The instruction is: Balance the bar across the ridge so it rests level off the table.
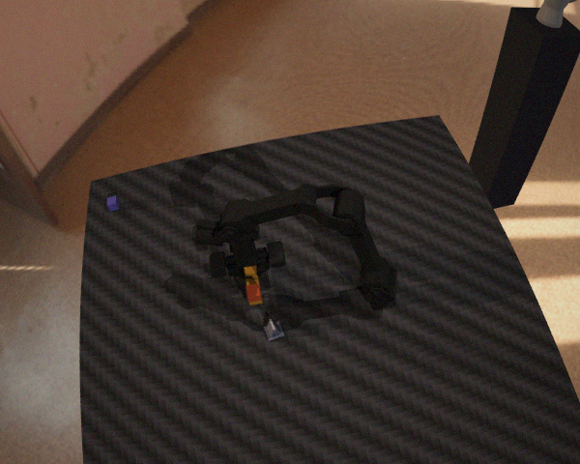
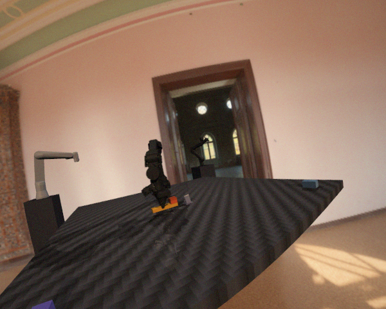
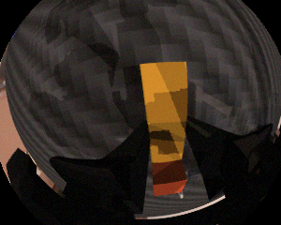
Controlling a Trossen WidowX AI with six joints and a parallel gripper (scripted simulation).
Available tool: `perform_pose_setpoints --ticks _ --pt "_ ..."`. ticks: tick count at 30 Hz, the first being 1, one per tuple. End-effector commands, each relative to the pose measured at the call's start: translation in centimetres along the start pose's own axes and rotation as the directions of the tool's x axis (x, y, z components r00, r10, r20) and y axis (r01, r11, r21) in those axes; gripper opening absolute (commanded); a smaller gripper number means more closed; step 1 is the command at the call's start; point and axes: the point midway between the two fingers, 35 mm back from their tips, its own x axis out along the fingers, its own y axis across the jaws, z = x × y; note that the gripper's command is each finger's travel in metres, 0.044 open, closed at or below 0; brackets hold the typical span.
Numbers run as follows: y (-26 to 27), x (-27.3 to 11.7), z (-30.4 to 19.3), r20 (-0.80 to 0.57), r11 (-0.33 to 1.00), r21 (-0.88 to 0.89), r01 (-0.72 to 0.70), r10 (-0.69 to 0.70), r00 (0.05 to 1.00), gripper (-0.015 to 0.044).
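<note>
A yellow-orange bar (image 1: 250, 272) (image 2: 158, 209) (image 3: 165, 94) carries a red-orange block (image 1: 253, 293) (image 2: 172, 200) (image 3: 170, 187) at one end. My gripper (image 1: 250, 280) (image 2: 163, 205) (image 3: 166, 123) is shut on the bar near its middle, one finger on each long side. The bar looks about level and seems just above the table; the gap is too small to be sure. The small grey ridge (image 1: 274, 331) (image 2: 187, 199) stands a little beyond the red-block end, apart from the bar. In the wrist view the ridge is nearly hidden behind the block.
A purple block (image 1: 111, 203) (image 2: 44, 304) lies near one table corner. A blue-grey block (image 2: 309, 183) lies near another corner. Dark pedestals (image 1: 525, 104) (image 2: 44, 221) (image 2: 203, 171) stand off the table, with other arms on them. My arm's shadow falls around the bar.
</note>
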Motion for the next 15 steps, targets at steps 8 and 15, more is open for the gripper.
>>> perform_pose_setpoints --ticks 8,15 --pt "0.2 -3.2 0.1 0.006 1.0 0.003 -0.012 0.012 1.0 0.0" --pt "0.1 -5.0 0.1 0.007 1.0 0.004 -0.01 0.01 1.0 0.0"
